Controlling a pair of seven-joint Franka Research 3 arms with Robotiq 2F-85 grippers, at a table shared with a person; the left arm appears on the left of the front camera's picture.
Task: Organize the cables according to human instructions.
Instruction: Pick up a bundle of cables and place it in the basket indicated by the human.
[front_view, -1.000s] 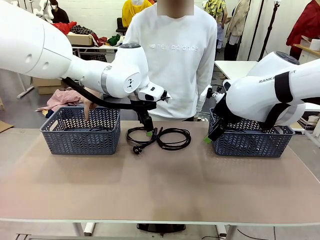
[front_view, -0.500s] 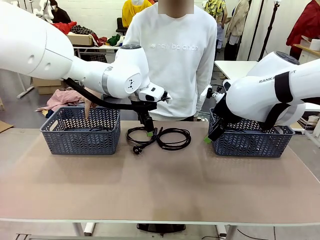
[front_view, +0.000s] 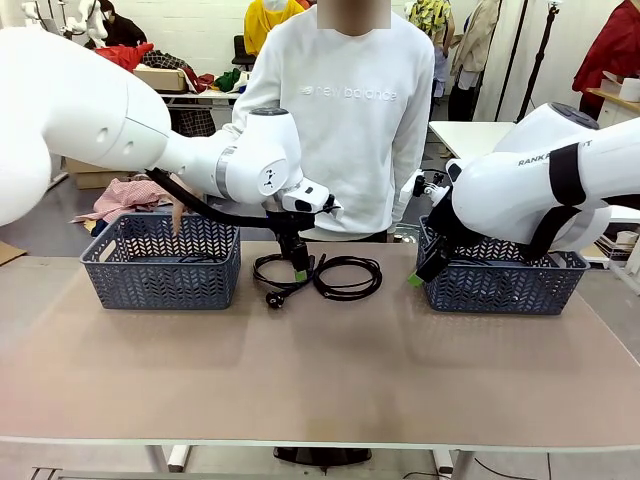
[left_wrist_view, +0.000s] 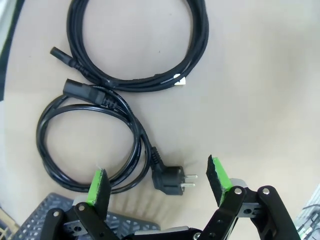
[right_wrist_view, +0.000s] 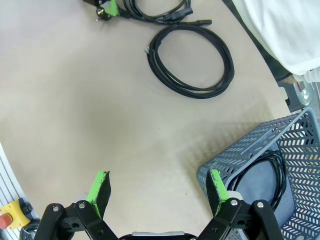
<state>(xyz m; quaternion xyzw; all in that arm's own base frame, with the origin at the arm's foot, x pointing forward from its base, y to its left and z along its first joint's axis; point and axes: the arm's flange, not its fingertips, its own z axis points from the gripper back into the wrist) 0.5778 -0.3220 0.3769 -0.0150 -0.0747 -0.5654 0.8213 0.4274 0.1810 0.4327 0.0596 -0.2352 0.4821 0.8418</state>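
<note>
Firstly, a person's hand (front_view: 178, 215) points down at the grey slatted plastic basket (front_view: 160, 270), likely the destination. My left gripper (left_wrist_view: 157, 176) hangs spread over the plug-ended coiled black cable (left_wrist_view: 90, 145) on the tan table (front_view: 320, 380). My right gripper (right_wrist_view: 157, 185) idles, fingers apart, beside the second grey basket (right_wrist_view: 245, 150).

The right gripper (right_wrist_view: 159, 192), fingers (right_wrist_view: 101, 189) spread, hangs beside a grey basket (right_wrist_view: 250, 145) holding a coiled cable (right_wrist_view: 283, 175).
</note>
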